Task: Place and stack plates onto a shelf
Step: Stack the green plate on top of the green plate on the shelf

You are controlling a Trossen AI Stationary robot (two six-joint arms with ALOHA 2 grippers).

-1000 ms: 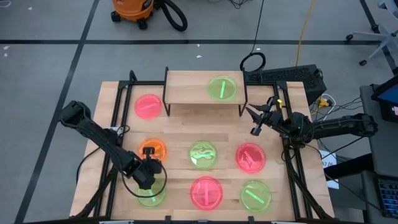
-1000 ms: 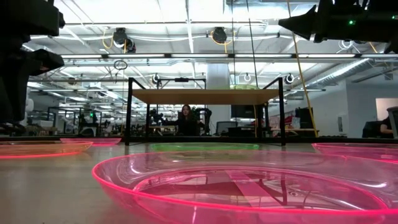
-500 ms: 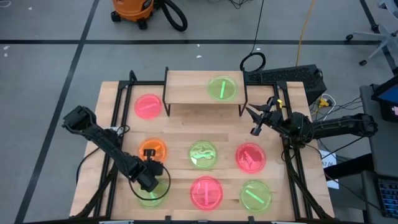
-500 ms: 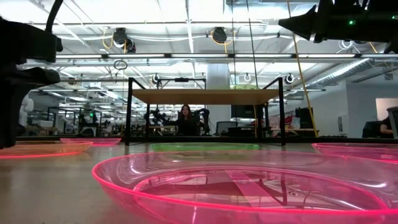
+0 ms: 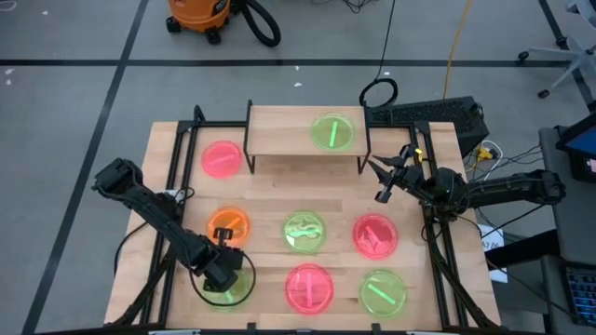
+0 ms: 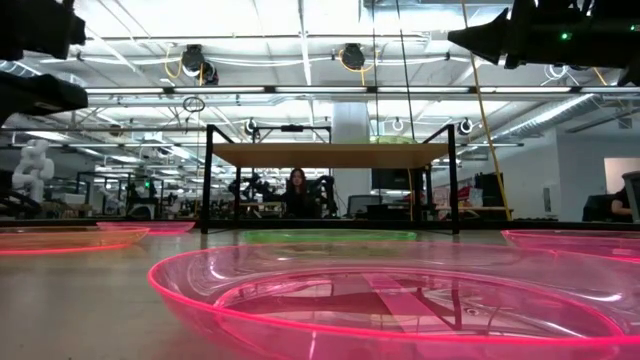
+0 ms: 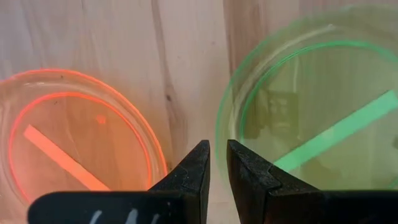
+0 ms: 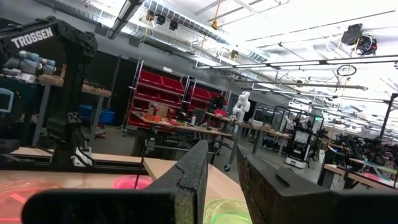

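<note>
My left gripper (image 7: 217,163) has its two fingers (image 7: 194,168) almost together, with just a thin gap and nothing between them. It hangs near the table's front left corner, over the bare wood between an orange plate (image 7: 74,134) and a green plate (image 7: 317,99). From above, the left gripper (image 5: 223,270) sits right at the edge of that green plate (image 5: 235,284), and the orange plate (image 5: 229,224) lies just behind it.

My right gripper (image 8: 221,165) also has its fingers (image 8: 193,171) close together with a small gap, and it holds nothing. It hangs in the air near the table's right edge (image 5: 385,179), beside the right end of the shelf (image 5: 279,133).

The shelf stands at the back edge of the table (image 5: 270,195). One green plate (image 5: 332,131) lies on top of it, toward its right end. I cannot tell if more plates are stacked under that one.

A pink plate (image 5: 222,157) lies on the table left of the shelf. In the middle of the table there is a green plate (image 5: 304,232) and a pink one (image 5: 374,234) side by side. Along the front edge lie another pink plate (image 5: 308,287) and a green one (image 5: 382,293). Several of the plates have thin strips in them.

From table height, the front pink plate (image 6: 400,300) fills the view, and the shelf (image 6: 330,155) stands behind it.
</note>
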